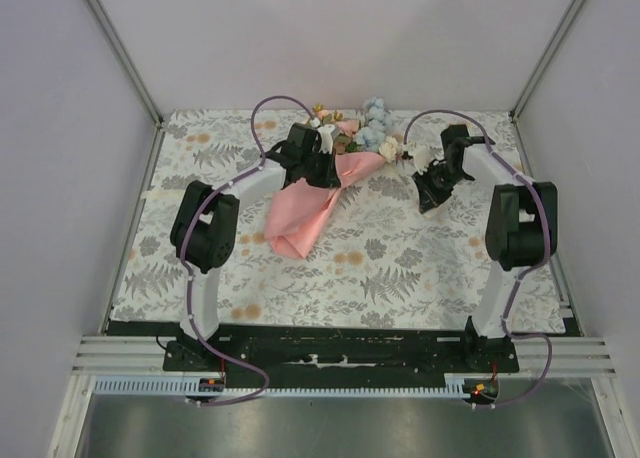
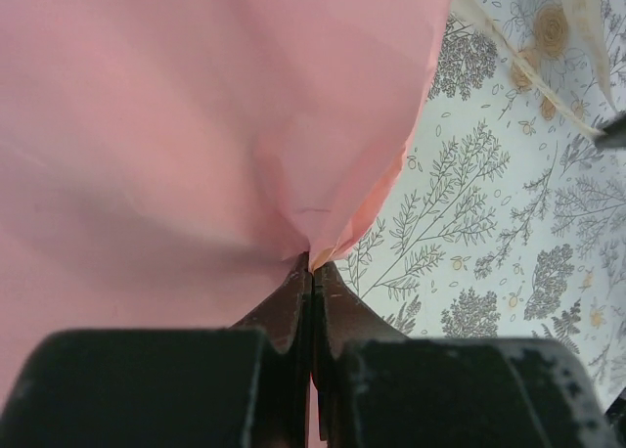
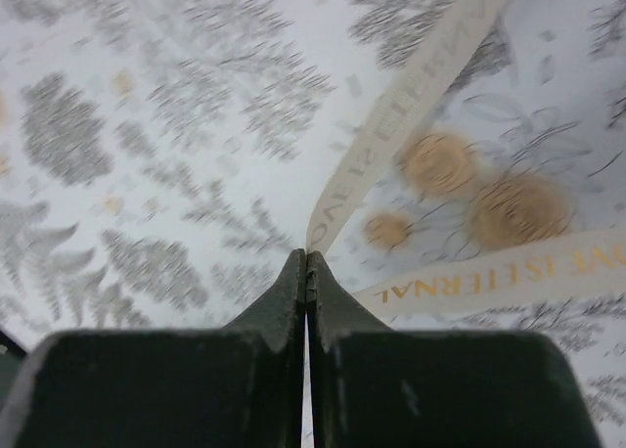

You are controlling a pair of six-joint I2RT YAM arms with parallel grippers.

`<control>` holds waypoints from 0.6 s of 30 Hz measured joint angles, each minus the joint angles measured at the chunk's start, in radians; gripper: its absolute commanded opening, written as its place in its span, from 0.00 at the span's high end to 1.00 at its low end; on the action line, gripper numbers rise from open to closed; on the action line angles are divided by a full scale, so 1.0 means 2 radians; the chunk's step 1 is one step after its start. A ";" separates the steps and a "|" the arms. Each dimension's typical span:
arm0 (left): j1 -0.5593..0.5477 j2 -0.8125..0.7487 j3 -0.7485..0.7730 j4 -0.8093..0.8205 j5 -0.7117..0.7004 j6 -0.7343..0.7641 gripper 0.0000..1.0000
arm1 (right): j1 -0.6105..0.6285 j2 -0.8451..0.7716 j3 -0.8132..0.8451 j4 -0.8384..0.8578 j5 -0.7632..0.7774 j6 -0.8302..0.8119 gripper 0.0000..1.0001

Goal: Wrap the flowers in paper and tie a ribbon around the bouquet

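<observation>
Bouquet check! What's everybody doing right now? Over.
Left jaws shut on paper. Right jaws shut on ribbon. Flowers sticking out of paper on table. Nothing blocking. Over.

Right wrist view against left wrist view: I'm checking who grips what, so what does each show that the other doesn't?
Only the right wrist view: the right gripper shut on the ribbon, its gold lettering readable. Only the left wrist view: the left gripper shut on the pink paper. Both: the ribbon and the floral tablecloth.
</observation>
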State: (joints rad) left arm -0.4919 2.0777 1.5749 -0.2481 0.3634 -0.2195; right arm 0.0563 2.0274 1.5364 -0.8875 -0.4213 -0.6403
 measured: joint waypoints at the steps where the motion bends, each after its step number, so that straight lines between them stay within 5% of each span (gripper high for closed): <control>1: 0.001 -0.004 -0.009 0.005 -0.001 -0.008 0.98 | -0.001 -0.025 -0.018 -0.012 -0.011 -0.009 1.00; 8: 0.002 -0.022 -0.036 0.032 -0.012 -0.051 0.98 | -0.003 -0.147 -0.089 -0.085 -0.072 -0.099 1.00; 18: 0.002 -0.022 -0.038 0.044 -0.011 -0.079 0.98 | -0.078 -0.171 -0.125 -0.163 -0.077 -0.231 1.00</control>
State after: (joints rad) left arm -0.4881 2.0331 1.4986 -0.1608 0.3408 -0.3771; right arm -0.0990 1.6859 1.2873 -1.2129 -0.5747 -1.1030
